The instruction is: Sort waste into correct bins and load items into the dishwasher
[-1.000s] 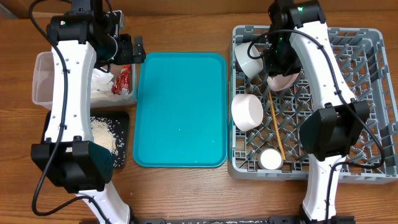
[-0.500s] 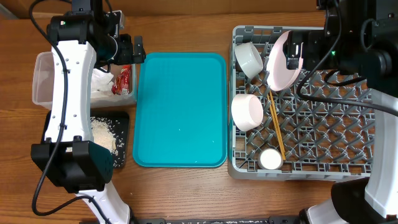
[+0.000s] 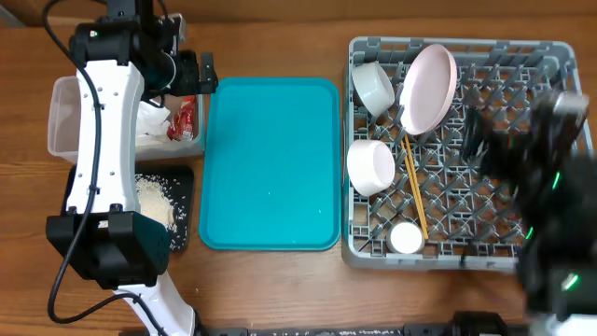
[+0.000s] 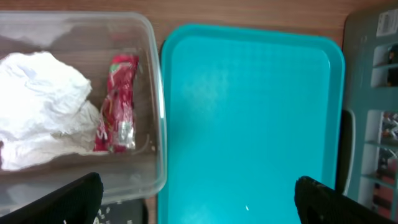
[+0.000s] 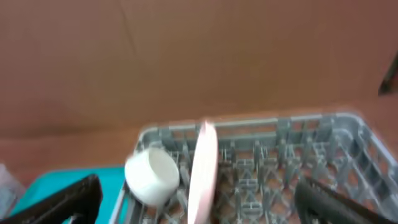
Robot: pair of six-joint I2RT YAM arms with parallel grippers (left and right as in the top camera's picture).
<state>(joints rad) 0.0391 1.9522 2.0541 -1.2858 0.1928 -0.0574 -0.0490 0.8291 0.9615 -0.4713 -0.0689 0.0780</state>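
The grey dishwasher rack holds a pale pink plate standing on edge, two white bowls, a small white cup and two chopsticks. My right gripper is open, drawn back from the plate and touching nothing; its arm is blurred over the rack's right half. My left gripper hangs open and empty over the seam between the clear tub and the teal tray. The tub holds the white napkin and the red wrapper. Rice lies in the black tray.
A large flat teal tray lies between the bins and the rack, bare except for a stray grain. The left arm stretches over the tub and the black tray. Wooden tabletop surrounds everything.
My right gripper opened and let go of the pink plate, which now stands alone in the rack. The right arm swung away to the right and toward the front. The left arm stayed put.
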